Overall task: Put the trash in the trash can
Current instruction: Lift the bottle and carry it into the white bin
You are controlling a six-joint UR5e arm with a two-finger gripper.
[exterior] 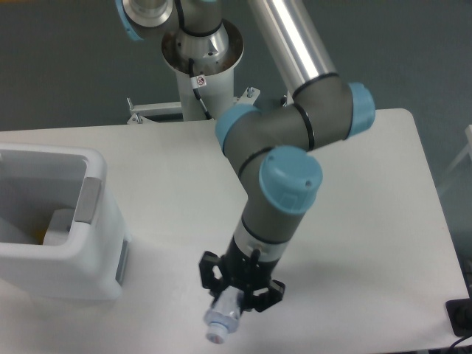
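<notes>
My gripper (234, 293) hangs above the front middle of the table (383, 243), shut on the crushed clear plastic bottle (223, 316). The bottle's white cap points down and toward the camera, clear of the tabletop. The white trash can (51, 221) stands at the left edge, well to the left of the gripper, with its grey panel facing right. A pale crumpled piece (59, 225) lies inside it.
The robot's base column (200, 66) stands behind the table's far edge. A dark object (460, 317) sits at the front right corner. The arm's elbow (295, 125) reaches over the table's middle.
</notes>
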